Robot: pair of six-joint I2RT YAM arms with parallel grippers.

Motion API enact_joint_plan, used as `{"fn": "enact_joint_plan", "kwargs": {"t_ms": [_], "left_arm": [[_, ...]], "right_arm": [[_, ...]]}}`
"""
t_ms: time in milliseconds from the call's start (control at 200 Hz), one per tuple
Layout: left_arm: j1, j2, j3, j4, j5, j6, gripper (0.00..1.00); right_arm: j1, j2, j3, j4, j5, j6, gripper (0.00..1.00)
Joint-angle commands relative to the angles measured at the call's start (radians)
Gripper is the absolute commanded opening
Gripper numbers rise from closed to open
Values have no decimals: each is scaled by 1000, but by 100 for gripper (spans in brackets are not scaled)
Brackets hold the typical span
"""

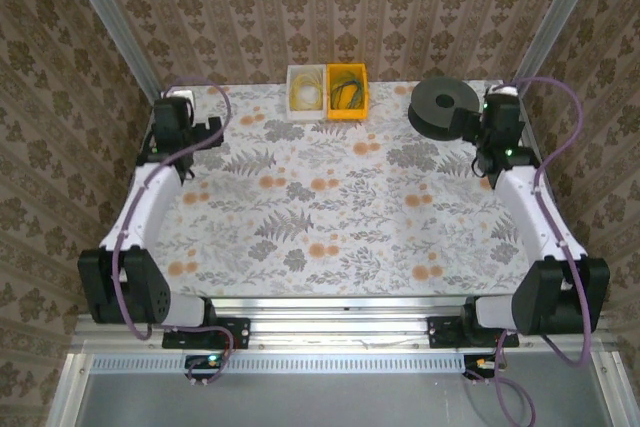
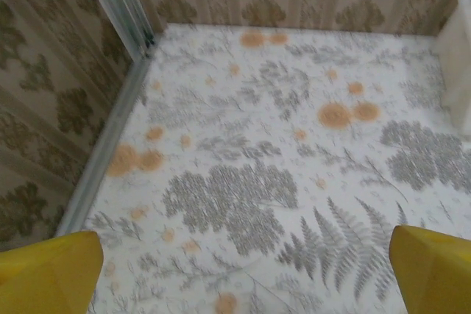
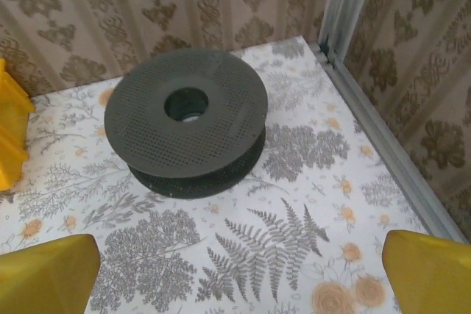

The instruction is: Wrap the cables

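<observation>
Pale yellow cables [image 1: 308, 93] lie coiled in a white bin [image 1: 292, 107] at the back of the table. Dark green cables [image 1: 347, 94] lie coiled in the orange bin [image 1: 347, 115] beside it. My left gripper [image 1: 197, 143] hovers at the back left, open, its yellow fingertips [image 2: 48, 271] wide apart over bare cloth. My right gripper [image 1: 489, 160] hangs at the back right, open with nothing between its fingertips [image 3: 44, 273], just short of the black spool [image 3: 185, 119].
The wide black spool [image 1: 444, 107] lies flat at the back right. A floral cloth [image 1: 330, 217] covers the table. Metal frame posts [image 3: 346, 5] and patterned walls close in the back corners. The white bin's corner [image 2: 458, 49] shows at the right edge of the left wrist view.
</observation>
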Motion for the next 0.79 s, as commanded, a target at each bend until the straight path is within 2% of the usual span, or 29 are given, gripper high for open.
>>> {"fn": "enact_joint_plan", "kwargs": {"t_ms": [0, 120, 210, 295, 430, 560, 750, 790], "left_arm": [[26, 79, 125, -449, 129, -55, 100], [21, 76, 206, -518, 176, -44, 100], [-3, 117, 294, -629, 192, -10, 100], [-43, 144, 346, -710, 161, 11, 100], [-70, 133, 356, -723, 140, 10, 100], [-81, 132, 363, -728, 124, 18, 100], [-95, 133, 350, -726, 111, 24, 100], [-96, 134, 349, -726, 111, 24, 100]], "right_arm": [[-84, 105, 113, -304, -148, 88, 100], [-191, 201, 157, -253, -385, 144, 100], [-246, 283, 164, -144, -545, 191, 100], [-274, 357, 163, -22, -684, 243, 100], [-280, 496, 221, 74, -769, 289, 100], [-299, 618, 227, 275, -871, 393, 98], [-322, 773, 305, 401, -914, 482, 88], [-322, 803, 331, 404, -924, 488, 83]]}}
